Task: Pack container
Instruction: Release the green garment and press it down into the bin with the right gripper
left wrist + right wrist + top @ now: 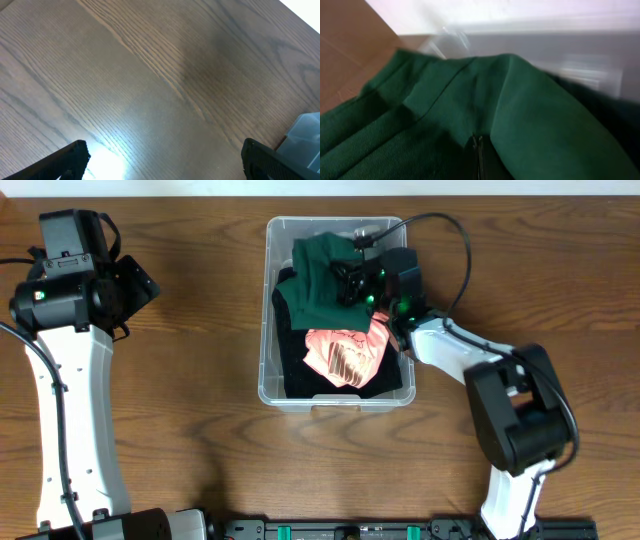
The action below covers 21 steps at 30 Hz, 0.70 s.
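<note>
The clear plastic container [265, 330] stands at the table's middle, holding a black garment [300, 365], a pink printed garment [342, 355] and a dark green garment [322, 275] at its far end. My right gripper [350, 280] is inside the container's far end, shut on a fold of the green garment [485, 100]; its fingertips [478, 145] meet in the cloth. My left gripper [162, 155] is open and empty over bare wood at the far left. A corner of the container [305, 137] shows at the right edge of the left wrist view.
The wooden table [190, 380] surrounds the container. The left arm [70, 380] stands along the left side, the right arm's base [515, 420] to the container's right. A black cable [455, 240] loops above the right arm.
</note>
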Motion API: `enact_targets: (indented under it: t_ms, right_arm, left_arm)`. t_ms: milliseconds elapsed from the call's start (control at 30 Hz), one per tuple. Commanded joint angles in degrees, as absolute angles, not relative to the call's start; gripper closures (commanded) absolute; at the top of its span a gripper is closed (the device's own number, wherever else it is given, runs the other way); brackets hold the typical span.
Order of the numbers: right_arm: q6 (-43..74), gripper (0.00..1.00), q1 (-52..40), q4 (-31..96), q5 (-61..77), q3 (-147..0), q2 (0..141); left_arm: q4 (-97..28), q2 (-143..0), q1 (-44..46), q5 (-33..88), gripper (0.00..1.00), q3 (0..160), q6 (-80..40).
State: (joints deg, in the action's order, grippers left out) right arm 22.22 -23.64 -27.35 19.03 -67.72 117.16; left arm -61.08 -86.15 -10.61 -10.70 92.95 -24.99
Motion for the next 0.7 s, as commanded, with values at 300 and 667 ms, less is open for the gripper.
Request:
enact_targets:
  t_ms: [300,667]
  right_arm:
    - [26.06,0.99,-24.38,-18.48,23.55,-67.42,111.63]
    - [-1.61,0.99,-27.97,3.73,14.00,-73.54,96.82]
  left_arm:
    - [-61.06,-86.13,-10.81,-11.20,0.02,93.23,-24.03]
    - [-61.06,-86.13,-10.81,-11.20,0.02,93.23,-24.03]
